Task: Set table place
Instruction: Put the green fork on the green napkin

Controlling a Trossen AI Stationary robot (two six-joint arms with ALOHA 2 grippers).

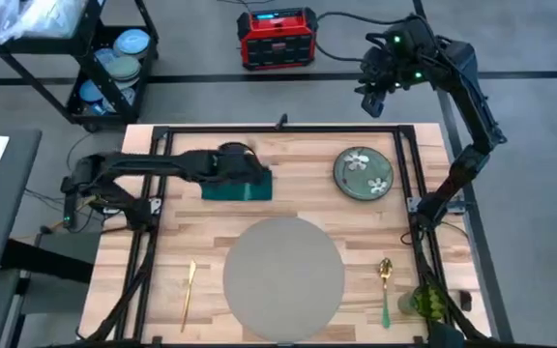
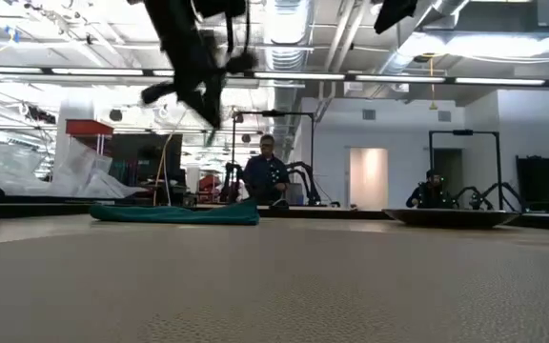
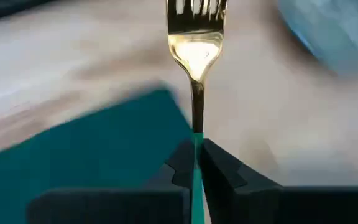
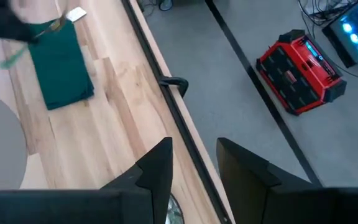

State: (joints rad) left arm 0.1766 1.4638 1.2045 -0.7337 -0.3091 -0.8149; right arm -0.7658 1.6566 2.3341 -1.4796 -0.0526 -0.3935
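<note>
My left gripper hovers over the dark green napkin at the table's far middle, shut on a fork with gold tines and a green handle. The napkin lies flat on the wooden table. The round grey placemat lies at the near middle. A grey-green flowered plate sits at the far right. My right gripper is open and holds nothing, raised beyond the table's far right corner. My left gripper pinches the fork between its two fingers where the gold neck meets the green handle. The fork runs along the fingers, tines pointing away from the wrist. It is lifted clear, above the napkin's edge and the bare wood.
A gold knife lies left of the placemat, a gold spoon with a green handle right of it, and a green glass at the near right corner. A black cart of dishes and a red box stand beyond the far edge.
</note>
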